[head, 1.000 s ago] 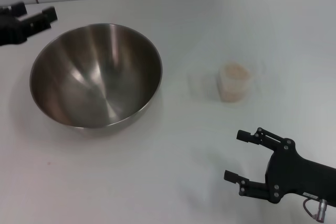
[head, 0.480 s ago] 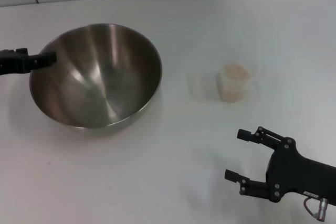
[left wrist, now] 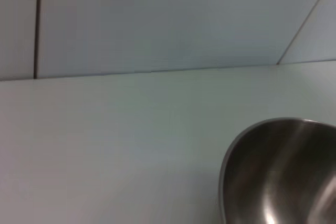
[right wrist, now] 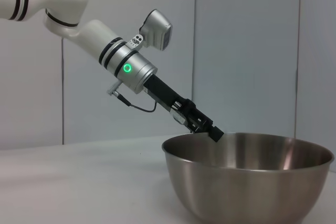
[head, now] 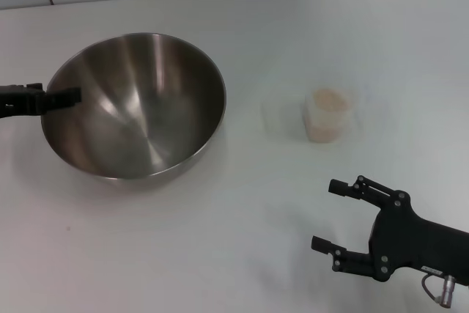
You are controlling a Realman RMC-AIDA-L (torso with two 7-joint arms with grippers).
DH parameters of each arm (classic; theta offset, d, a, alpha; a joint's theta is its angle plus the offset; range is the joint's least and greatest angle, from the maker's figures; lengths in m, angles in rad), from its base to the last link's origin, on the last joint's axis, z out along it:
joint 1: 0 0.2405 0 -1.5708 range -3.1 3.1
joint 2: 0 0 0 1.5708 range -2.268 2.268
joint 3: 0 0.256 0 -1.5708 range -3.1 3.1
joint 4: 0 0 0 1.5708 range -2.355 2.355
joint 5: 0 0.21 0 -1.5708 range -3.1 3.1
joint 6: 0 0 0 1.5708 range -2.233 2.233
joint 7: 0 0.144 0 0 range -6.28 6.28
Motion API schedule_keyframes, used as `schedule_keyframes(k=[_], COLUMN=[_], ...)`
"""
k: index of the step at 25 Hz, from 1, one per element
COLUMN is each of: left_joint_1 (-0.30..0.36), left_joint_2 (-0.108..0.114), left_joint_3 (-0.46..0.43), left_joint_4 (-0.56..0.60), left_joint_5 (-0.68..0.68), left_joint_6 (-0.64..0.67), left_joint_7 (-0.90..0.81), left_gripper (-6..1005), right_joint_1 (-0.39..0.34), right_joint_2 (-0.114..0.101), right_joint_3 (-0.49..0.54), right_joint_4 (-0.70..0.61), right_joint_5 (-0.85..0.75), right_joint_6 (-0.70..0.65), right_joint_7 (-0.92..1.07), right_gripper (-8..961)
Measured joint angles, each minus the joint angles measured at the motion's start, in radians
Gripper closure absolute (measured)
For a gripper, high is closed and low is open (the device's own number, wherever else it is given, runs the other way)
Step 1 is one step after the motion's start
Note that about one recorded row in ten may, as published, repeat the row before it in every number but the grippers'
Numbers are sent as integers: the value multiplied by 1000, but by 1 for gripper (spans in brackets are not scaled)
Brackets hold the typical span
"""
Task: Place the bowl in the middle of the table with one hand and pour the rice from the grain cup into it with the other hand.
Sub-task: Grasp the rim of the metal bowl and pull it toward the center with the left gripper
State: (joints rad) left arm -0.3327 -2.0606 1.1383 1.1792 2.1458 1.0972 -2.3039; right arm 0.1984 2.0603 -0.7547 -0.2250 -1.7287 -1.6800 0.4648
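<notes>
The left pincer point(head: 69, 96) reaches the near rim of the bowl point(head: 135, 104); whether its fingers have closed on the rim I cannot tell. The bowl stands off to that pincer's side of the counter point(head: 220, 254), not yet in the middle. The right pincer point(head: 333, 216) hovers with prongs wide apart, holding nothing, and the grain cup point(head: 327, 115) stands just ahead of it, full of rice point(head: 327, 99) (none poured). Judging by this, both placing and pouring remain. Count: one bowl, one cup, two pincers.
</notes>
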Motion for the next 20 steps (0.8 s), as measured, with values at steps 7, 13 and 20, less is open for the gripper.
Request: schedule_keyframes(k=[7,13,20], left_joint_1=[-24,-54,-65], left_joint_2=[-1,-1,1], left_joint_3=[-4,-6,-9], left_joint_4=[-18,-43,-44], left_joint_5=[24,61,63], left_joint_6=[20,35,54], left_joint_7=[-30,-44,-42], left_gripper=[196,261,537], right_joint_1=[0,1,1], right_joint_2=[0,0,0], right_joint_3=[0,0,0], right_joint_4=[-2,-5,-5], right_joint_5=[0,2,3], right_joint_6=[-1,-2,-3], right_joint_7=[0,0,0], right_gripper=[128,128,128])
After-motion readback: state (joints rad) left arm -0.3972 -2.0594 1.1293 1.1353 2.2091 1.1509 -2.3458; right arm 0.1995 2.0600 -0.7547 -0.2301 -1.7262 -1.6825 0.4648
